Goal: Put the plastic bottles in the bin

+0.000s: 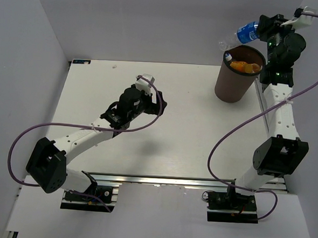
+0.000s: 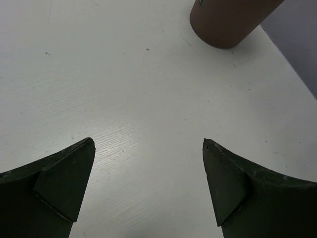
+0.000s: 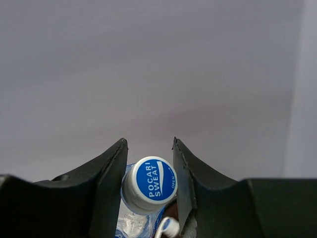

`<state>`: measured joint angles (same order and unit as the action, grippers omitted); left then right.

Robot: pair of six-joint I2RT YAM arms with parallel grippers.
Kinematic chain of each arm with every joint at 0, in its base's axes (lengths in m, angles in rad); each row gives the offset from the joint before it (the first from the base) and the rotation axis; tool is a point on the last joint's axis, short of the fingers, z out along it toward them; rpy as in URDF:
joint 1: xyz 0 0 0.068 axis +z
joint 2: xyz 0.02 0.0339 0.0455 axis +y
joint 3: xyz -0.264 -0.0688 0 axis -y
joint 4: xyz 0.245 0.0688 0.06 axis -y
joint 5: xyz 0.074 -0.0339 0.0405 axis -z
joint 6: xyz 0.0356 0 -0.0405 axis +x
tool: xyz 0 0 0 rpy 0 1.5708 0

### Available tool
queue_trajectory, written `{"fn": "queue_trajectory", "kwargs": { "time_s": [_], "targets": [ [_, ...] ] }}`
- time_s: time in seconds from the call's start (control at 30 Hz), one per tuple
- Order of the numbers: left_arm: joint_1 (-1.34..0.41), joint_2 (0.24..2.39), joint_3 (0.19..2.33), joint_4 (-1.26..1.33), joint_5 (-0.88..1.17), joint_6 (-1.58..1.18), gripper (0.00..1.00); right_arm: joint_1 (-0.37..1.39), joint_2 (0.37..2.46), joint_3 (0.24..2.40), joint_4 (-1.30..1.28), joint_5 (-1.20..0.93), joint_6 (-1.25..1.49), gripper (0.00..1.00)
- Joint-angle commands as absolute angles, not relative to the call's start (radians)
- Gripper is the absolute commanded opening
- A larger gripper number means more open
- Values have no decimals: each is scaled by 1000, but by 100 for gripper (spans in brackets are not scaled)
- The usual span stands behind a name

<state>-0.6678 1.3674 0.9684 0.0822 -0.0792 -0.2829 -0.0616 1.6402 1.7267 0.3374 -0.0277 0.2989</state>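
Closest to me, the left gripper (image 2: pixel 148 144) hangs over the bare table (image 2: pixel 124 89) with its jaws spread wide and nothing between them. The bin (image 2: pixel 228 25) stands well ahead of it and off to its right, so this arm is the far one from the job.

Farther back, the right gripper (image 3: pixel 148 141) is raised and pinching the blue-labelled bottle (image 1: pixel 244 33) close under its blue cap (image 3: pixel 149 181). The cap end points back at the wrist. The body runs out past the fingertips, slanting down toward the bin's mouth just below. From above, the bottle's free end looks to sit near the rim's far edge, so I'd say letting go here could clip the rim.

Inside the bin lie orange bottles (image 1: pixel 246 66); how many, and what lies under them, I cannot tell.
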Motion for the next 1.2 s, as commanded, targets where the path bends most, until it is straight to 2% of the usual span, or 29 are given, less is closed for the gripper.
{"fn": "queue_trajectory", "kwargs": {
  "time_s": [0.0,0.3,0.83,1.07,1.1,1.17],
  "targets": [
    [-644,1365,957,97,-80,-293,98,-80,1686,1776,394,153,175,0],
    [-611,1448,965,115,-54,-314,98,-98,1831,1891,460,265,14,0],
    [-595,1473,968,84,-77,-313,98,-103,1887,1740,469,207,48,0],
    [-595,1470,971,68,-89,-314,98,-103,1937,1738,466,184,57,0],
    [-595,1468,973,66,-92,-314,98,-103,1947,1736,465,184,58,3],
    [-595,1462,968,63,-95,-316,98,-103,1956,1736,465,186,58,19]
  ]
}}
